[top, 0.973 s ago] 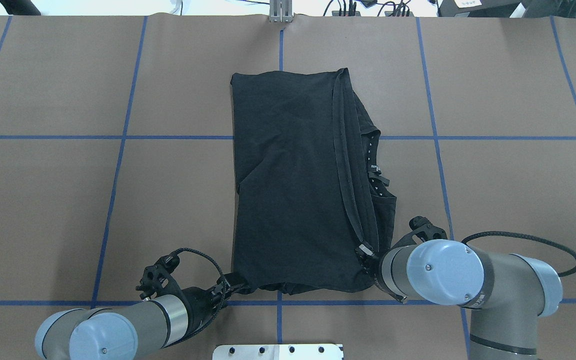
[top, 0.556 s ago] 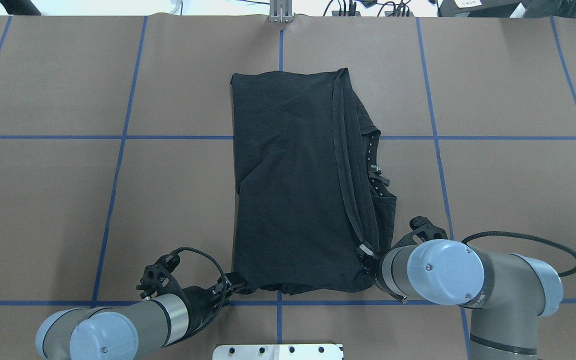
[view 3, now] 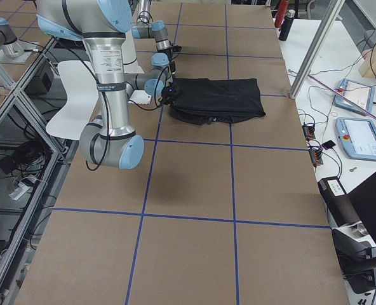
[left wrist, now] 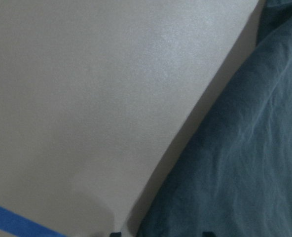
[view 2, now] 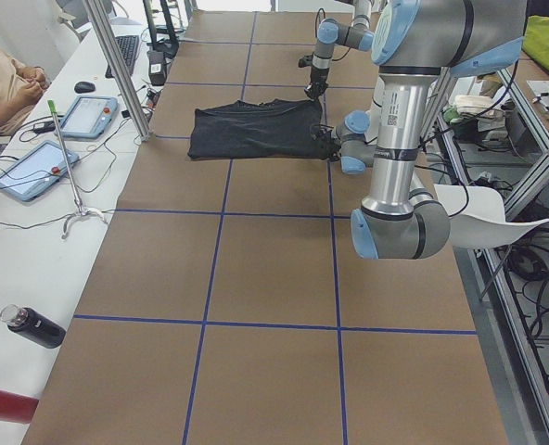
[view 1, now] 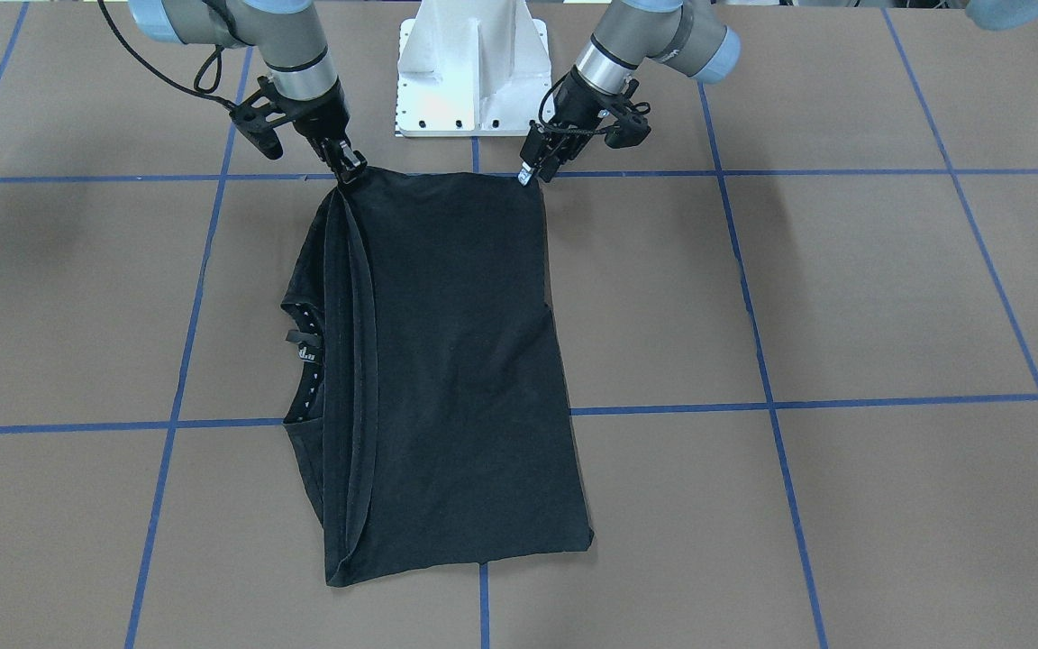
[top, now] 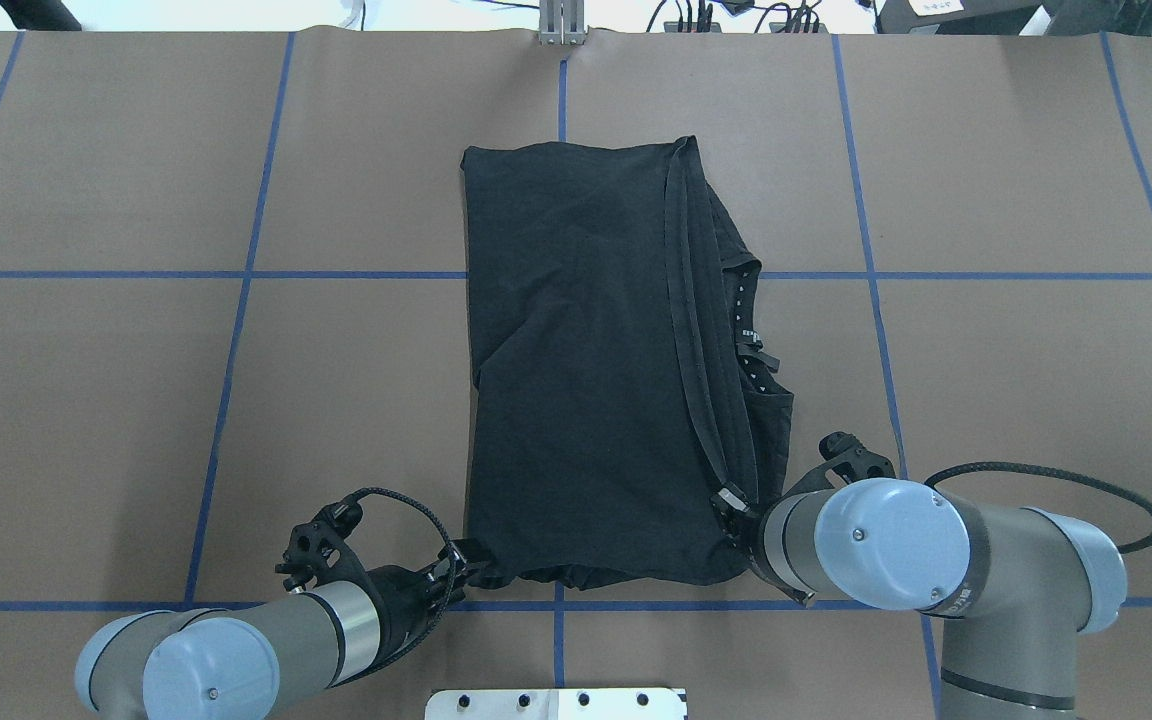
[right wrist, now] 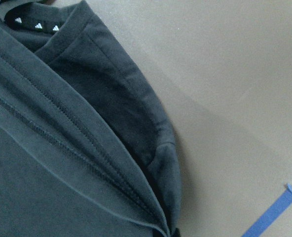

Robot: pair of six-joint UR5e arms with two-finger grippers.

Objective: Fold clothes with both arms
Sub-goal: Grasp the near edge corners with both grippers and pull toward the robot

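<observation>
The black T-shirt (top: 586, 380) lies folded lengthwise in the middle of the table, plain side up, with its collar and label at its right edge (view 1: 303, 347). Small white logos show at the collar. My left gripper (top: 474, 562) is at the shirt's near left corner. In the left wrist view its fingertips (left wrist: 115, 233) stand apart, astride the cloth edge (left wrist: 235, 163). My right gripper (top: 731, 505) is at the near right corner, pinched on the layered hem (right wrist: 62, 148). In the front-facing view the left gripper (view 1: 530, 173) and right gripper (view 1: 348, 171) sit at the shirt's two corners nearest the base.
The white pedestal base (view 1: 469, 72) stands just behind the shirt's near edge. Blue tape lines (top: 236, 275) grid the brown table cover. Tablets (view 2: 24, 171), a metal post (view 2: 117, 65) and a bottle (view 2: 33, 326) are on the operators' bench beyond the far edge.
My left arm has shifted slightly at the shirt's near left corner. The right arm and the shirt have not visibly moved.
</observation>
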